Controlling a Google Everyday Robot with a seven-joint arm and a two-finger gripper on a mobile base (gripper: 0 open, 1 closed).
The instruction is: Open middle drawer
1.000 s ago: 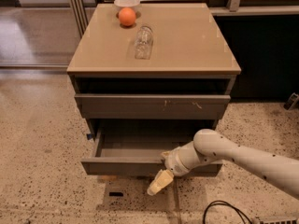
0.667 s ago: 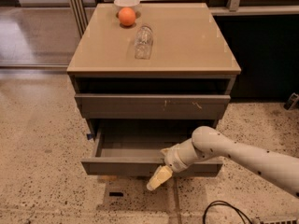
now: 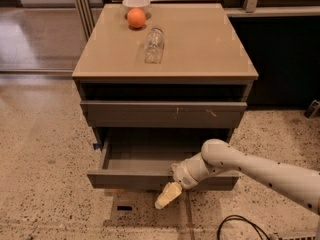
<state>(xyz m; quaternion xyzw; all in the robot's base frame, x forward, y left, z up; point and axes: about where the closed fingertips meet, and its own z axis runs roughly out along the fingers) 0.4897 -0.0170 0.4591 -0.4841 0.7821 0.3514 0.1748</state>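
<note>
1. At six o'clock, nearest the camera, the gripper (image 3: 168, 196) hangs at the lower edge of the middle drawer (image 3: 135, 180) front. It is apart.
2. Against a second ago it has barely shifted, and the drawer juts out no further, so the pull looks finished or paused.
3. Just behind, the drawer stands well out with its shallow tray exposed. The task seems essentially done.
4. Toward twelve o'clock, the scratched drawer (image 3: 150, 115) sits nearly closed.
5. Farthest, at twelve o'clock, the jar (image 3: 154, 45), orange (image 3: 136, 18) and bowl (image 3: 136, 3) rest unmoved on the cabinet top (image 3: 200, 44).
</note>
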